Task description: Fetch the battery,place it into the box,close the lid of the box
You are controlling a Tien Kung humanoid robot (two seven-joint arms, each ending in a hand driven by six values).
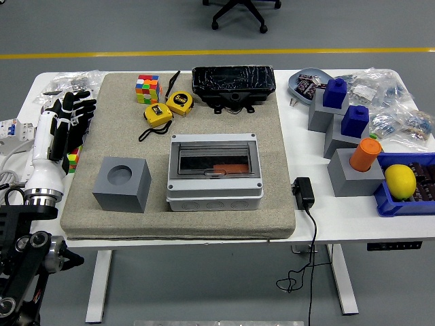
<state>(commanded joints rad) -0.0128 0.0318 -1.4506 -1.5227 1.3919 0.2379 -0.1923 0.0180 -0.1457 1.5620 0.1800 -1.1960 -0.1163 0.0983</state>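
The orange battery [230, 168] lies lengthwise left-to-right inside the closed box [215, 171]. The left hand [70, 117], fingers spread and empty, hovers well left of it.

A rough beige cloth mat [180, 170] covers the smooth white bench [340, 217]. The grey plastic box [215, 173] has a glossy clear lid.

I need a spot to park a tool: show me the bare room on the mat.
Free: the mat's front strip below the grey block and box, and its right strip beside the box. Crowded: the back edge, with cube, tape measures and black case.
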